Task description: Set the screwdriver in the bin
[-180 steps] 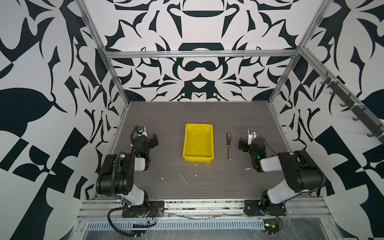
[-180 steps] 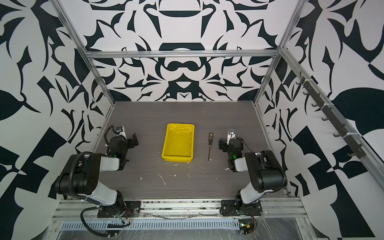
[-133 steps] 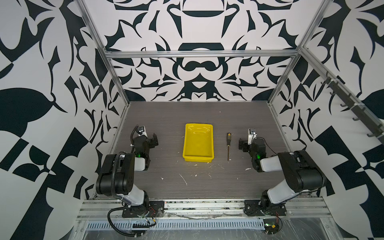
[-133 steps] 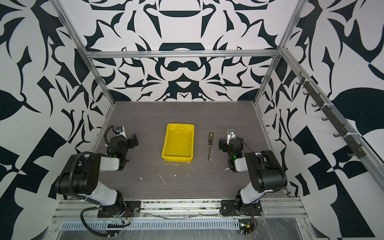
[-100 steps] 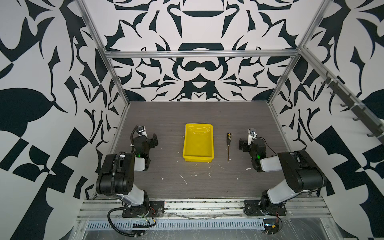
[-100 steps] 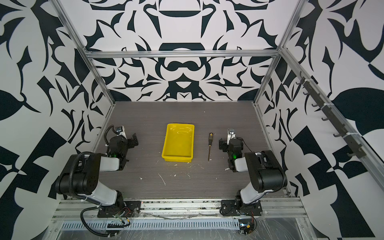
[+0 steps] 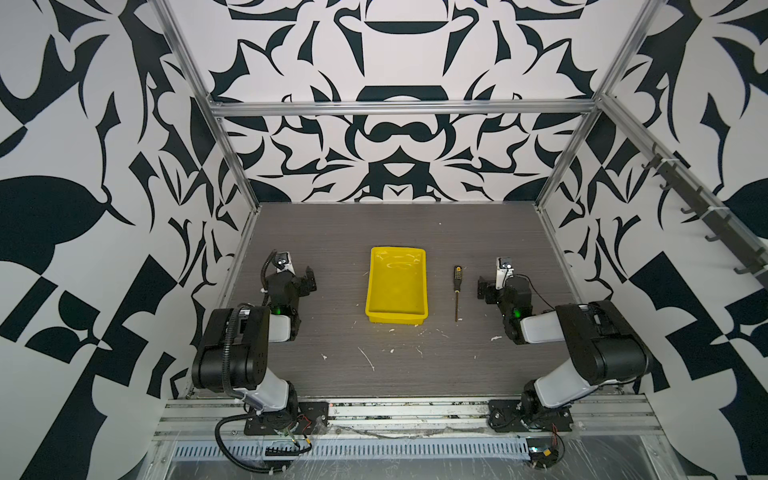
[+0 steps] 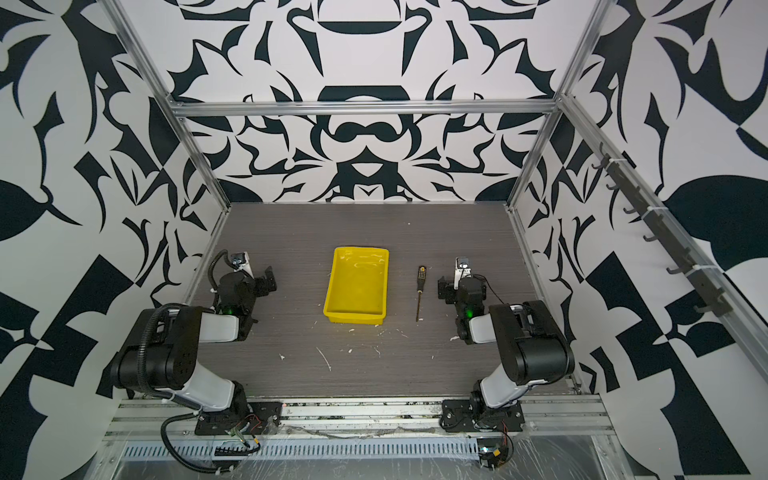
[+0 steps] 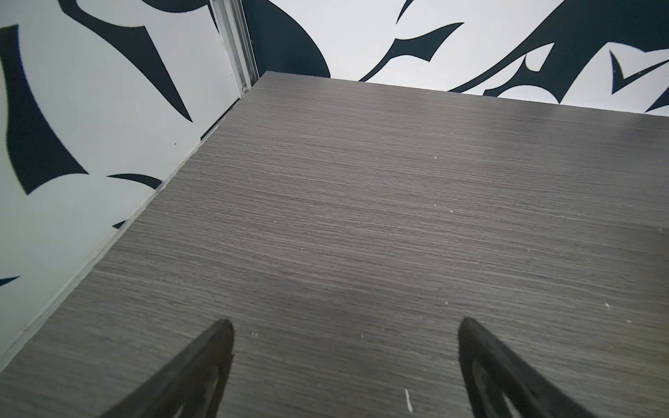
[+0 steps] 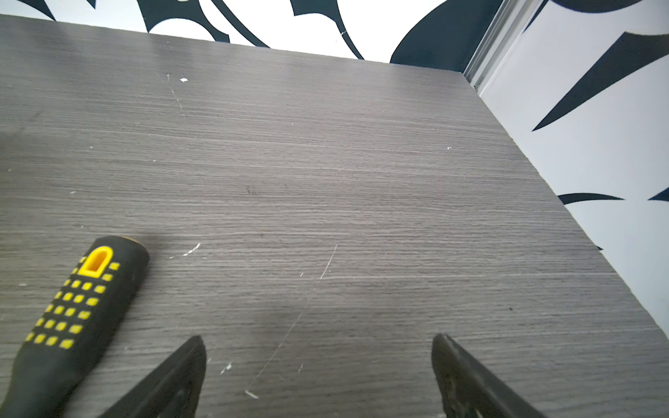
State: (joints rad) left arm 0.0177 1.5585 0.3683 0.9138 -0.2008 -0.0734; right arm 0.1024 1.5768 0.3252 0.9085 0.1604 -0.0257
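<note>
Grey surface (image 7: 340, 232), pickup not begun: left gripper (image 9: 345, 321) and right gripper (image 10: 318, 338) empty, fingers (image 10: 181, 372) apart; the right should next straddle the screwdriver (image 7: 457, 286) beside the bin (image 7: 397, 291).

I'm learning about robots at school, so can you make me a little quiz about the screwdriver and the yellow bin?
1. True or false: the screwdriver lies inside the bin.
2. On which side of the bin does the screwdriver lie on the table? A) left B) right
3. Fill in: the right gripper, holding nothing, is ____.
Key: 1 false; 2 B; 3 open.
</note>
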